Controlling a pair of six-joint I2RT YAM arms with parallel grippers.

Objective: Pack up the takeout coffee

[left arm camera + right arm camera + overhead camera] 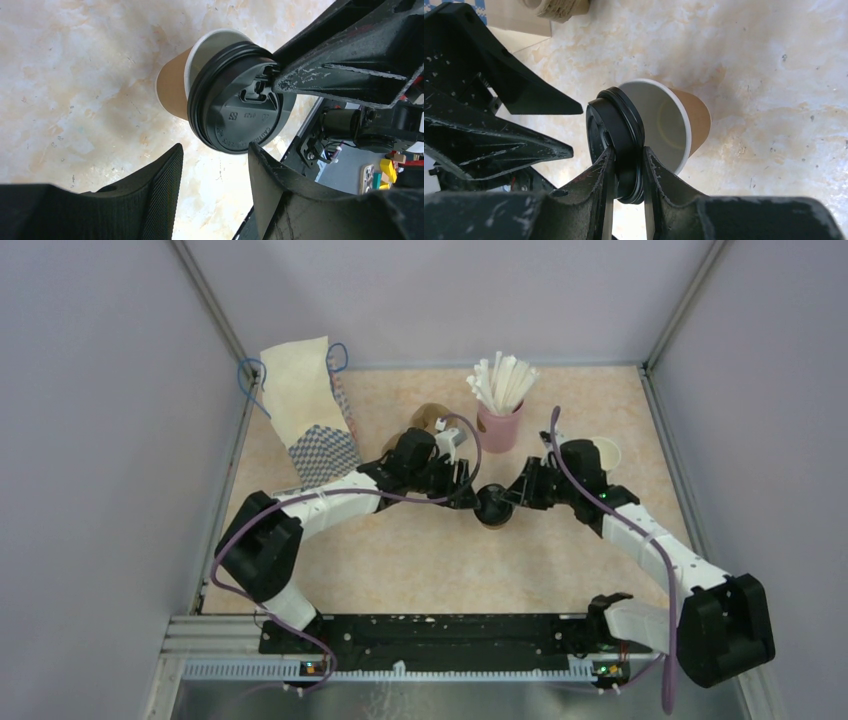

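The takeout coffee cup (696,120), brown kraft with a white inside, stands in the middle of the table (400,560). Its mouth shows uncovered in the right wrist view. My right gripper (626,150) is shut on the rim of the black lid (616,140), which it holds on edge, tilted against the cup's rim and not seated. From the left wrist view the lid (240,112) hides most of the cup (172,90). My left gripper (215,150) is open just short of the lid, with nothing between its fingers. From above, both grippers meet at the lid (492,505).
A white paper bag (305,410) with blue handles stands at the back left. Behind the arms are a brown pulp cup carrier and a pink cup of white straws (500,425). A white-lined cup (606,452) sits behind the right arm. Grey walls enclose the table.
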